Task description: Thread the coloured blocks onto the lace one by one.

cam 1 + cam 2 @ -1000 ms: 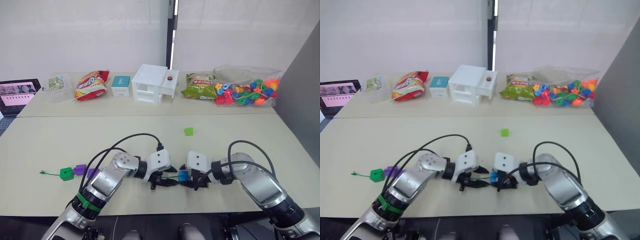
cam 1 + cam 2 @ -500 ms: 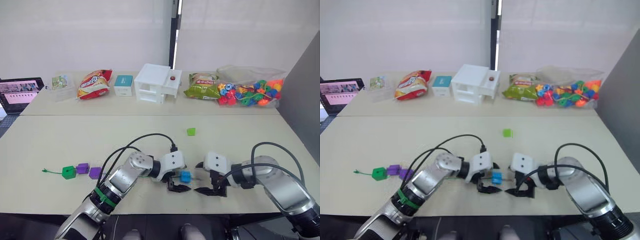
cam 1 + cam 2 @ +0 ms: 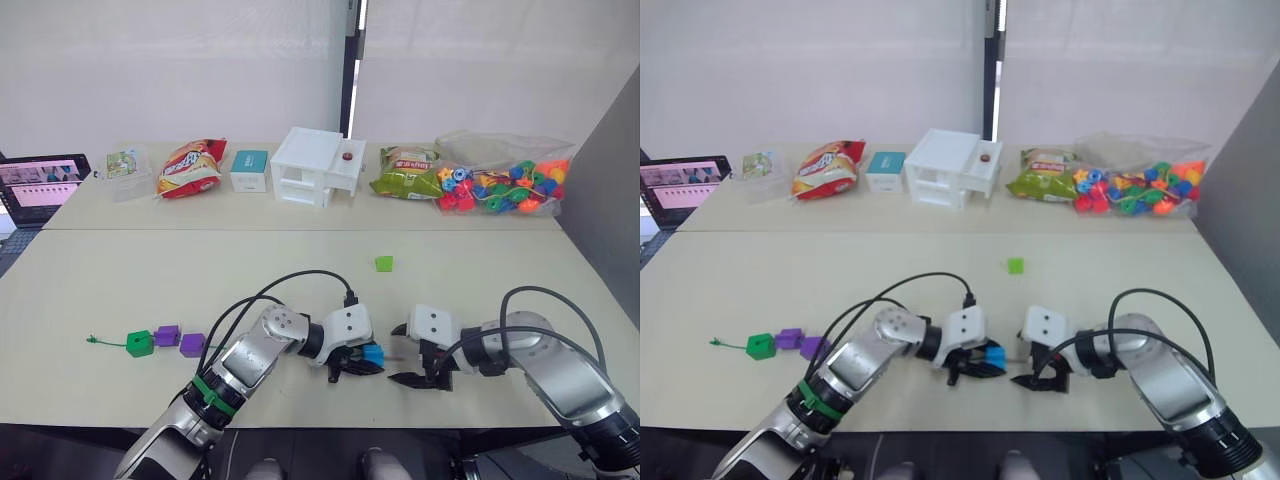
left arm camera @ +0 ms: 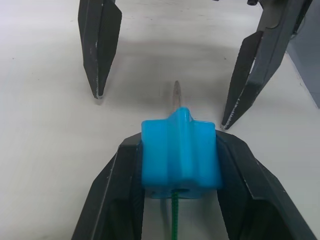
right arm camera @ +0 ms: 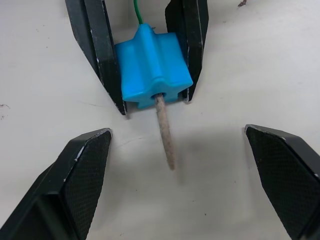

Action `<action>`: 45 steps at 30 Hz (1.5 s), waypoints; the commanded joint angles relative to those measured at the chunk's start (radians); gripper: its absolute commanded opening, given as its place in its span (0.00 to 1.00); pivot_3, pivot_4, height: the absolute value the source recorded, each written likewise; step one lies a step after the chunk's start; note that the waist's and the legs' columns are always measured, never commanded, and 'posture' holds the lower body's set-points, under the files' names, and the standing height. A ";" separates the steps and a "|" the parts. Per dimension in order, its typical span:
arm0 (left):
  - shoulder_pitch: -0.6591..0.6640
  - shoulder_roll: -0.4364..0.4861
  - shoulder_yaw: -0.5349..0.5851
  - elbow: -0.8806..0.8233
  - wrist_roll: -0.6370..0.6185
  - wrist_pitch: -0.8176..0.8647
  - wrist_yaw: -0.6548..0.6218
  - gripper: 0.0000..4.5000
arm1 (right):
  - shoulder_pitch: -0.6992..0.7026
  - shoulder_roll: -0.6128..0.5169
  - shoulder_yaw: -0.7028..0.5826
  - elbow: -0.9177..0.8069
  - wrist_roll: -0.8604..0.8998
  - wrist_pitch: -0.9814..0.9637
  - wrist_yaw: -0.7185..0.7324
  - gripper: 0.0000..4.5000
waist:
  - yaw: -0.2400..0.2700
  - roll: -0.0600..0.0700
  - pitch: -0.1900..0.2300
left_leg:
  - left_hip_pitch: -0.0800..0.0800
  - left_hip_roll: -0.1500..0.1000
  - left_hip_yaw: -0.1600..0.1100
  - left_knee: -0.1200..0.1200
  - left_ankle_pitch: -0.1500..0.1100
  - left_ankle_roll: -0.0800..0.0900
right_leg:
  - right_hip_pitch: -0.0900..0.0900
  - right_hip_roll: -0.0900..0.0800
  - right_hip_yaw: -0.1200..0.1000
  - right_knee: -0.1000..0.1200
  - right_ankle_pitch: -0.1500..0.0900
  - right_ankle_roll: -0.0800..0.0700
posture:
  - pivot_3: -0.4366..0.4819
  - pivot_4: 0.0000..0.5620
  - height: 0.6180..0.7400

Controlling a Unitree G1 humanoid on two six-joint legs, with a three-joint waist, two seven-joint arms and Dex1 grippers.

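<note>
Progress: three blocks already sit on the lace [image 3: 215, 346] toward its knotted end at 9 o'clock on the desk [image 3: 120, 280] — a green block [image 3: 140, 343], then two purple blocks [image 3: 168, 335] touching or nearly so. A fourth, the blue block [image 4: 181, 153], is on the stiff tip [image 5: 164, 131]: the tip pokes out of its far side, green string trailing from the near side. One loose green block [image 3: 383, 263] lies at 12 o'clock, well apart from the arms. A bag of beads [image 3: 500, 186] lies on the far desk at 1 o'clock. Judged roughly midway; the blue block looks not yet pulled down the lace.

Left tool [image 4: 180, 160]: clenched on the blue block, one finger on each flat side, low at the desk's near edge, forearm reaching in from 7 o'clock.

Right tool [image 5: 177, 150]: released, fingers spread wide, facing the left tool with the protruding tip between them, not touching it.
</note>
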 commanded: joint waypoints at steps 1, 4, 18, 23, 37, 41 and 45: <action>0.001 0.003 0.015 -0.040 -0.022 -0.006 -0.015 0.31 | -0.017 0.014 -0.002 -0.005 -0.001 -0.026 -0.003 0.68 | 0.000 0.000 0.000 | 0.000 0.000 0.000 0.000 0.000 0.000 | 0.000 0.000 0.000 0.000 0.000 0.000 | 0.48 0.27 1.00; 0.001 0.007 0.019 -0.037 -0.021 -0.008 -0.017 0.31 | -0.022 0.013 0.018 0.012 -0.018 -0.047 0.001 0.45 | 0.001 0.000 0.000 | 0.000 0.000 0.000 0.000 0.000 0.000 | 0.000 0.000 0.000 0.000 0.000 0.000 | 0.48 0.27 1.00; 0.060 0.176 0.136 -0.097 -0.059 0.006 -0.066 0.31 | -0.107 0.060 0.035 0.022 -0.005 -0.102 0.060 0.00 | -0.011 0.000 0.000 | 0.001 0.001 0.000 0.000 0.000 0.000 | -0.001 0.000 0.000 0.002 0.000 0.000 | 0.48 0.27 1.00; 0.201 0.451 0.280 -0.125 -0.098 -0.055 -0.176 0.31 | -0.138 0.076 0.052 0.041 -0.016 -0.113 0.068 0.00 | -0.028 0.000 0.000 | 0.001 0.001 0.000 -0.002 0.000 0.000 | -0.001 0.000 0.000 0.002 0.000 0.000 | 0.48 0.27 1.00; 0.312 0.719 0.427 0.166 -0.048 -0.374 -0.240 0.31 | -0.142 0.082 0.046 0.067 -0.016 -0.144 0.078 0.00 | -0.030 0.001 0.000 | 0.004 0.002 0.001 -0.004 0.000 0.000 | -0.001 0.001 0.000 0.003 0.000 -0.001 | 0.48 0.27 1.00; 0.310 0.692 0.458 0.150 -0.090 -0.363 -0.218 0.42 | -0.160 0.099 0.050 0.076 -0.014 -0.132 0.071 0.00 | -0.032 0.001 0.000 | 0.004 0.002 0.002 -0.004 0.000 0.000 | -0.002 0.001 0.000 0.003 0.000 -0.001 | 0.48 0.27 1.00; 0.273 0.696 0.497 0.041 -0.173 -0.266 -0.243 0.73 | -0.171 0.117 0.057 0.062 -0.015 -0.103 0.061 0.00 | -0.029 0.001 0.001 | 0.003 0.002 0.002 -0.003 0.000 0.000 | -0.002 0.001 0.000 0.004 0.000 -0.001 | 0.48 0.27 1.00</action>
